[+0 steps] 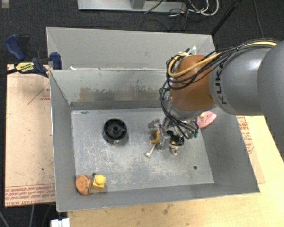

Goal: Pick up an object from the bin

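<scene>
End effector mid-bin, black disc near

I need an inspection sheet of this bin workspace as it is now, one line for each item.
Surface: grey bin floor, scuffed.
Job's things: black round part left of centre; brown lump touching yellow block, near-left corner; pink piece by the right wall.
Clutter: yellowish bit beside the gripper, unclear what.
Grippers: gripper low over the bin's middle; hold cannot be told.
Cables: cables looped on the wrist cover.
Surroundings: wires on dark floor beyond the bin.
</scene>
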Controlling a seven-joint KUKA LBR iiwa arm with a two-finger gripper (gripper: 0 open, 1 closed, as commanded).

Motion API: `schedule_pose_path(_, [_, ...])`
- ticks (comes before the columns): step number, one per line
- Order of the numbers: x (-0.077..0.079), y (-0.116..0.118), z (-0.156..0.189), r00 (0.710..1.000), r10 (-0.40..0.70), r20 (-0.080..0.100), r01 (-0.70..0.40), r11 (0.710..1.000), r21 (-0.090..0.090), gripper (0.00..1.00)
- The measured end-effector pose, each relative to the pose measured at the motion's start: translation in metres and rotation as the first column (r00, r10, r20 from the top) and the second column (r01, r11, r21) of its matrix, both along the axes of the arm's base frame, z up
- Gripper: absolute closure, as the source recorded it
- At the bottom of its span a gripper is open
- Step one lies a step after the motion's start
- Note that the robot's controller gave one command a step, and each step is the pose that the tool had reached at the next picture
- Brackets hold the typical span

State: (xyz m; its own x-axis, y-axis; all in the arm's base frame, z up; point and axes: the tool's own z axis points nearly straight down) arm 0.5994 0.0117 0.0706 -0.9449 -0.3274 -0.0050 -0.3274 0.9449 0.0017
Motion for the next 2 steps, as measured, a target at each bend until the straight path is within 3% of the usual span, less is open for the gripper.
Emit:
schedule_pose_path(1, [0.000,0.000,0.000,1.000,0.000,0.000,0.000,1.000,0.000,1.00])
schedule_pose_path(2, [-0.010,0.008,0.044,1.000,0.001,-0.010,-0.001,1.000,-0.002,1.00])
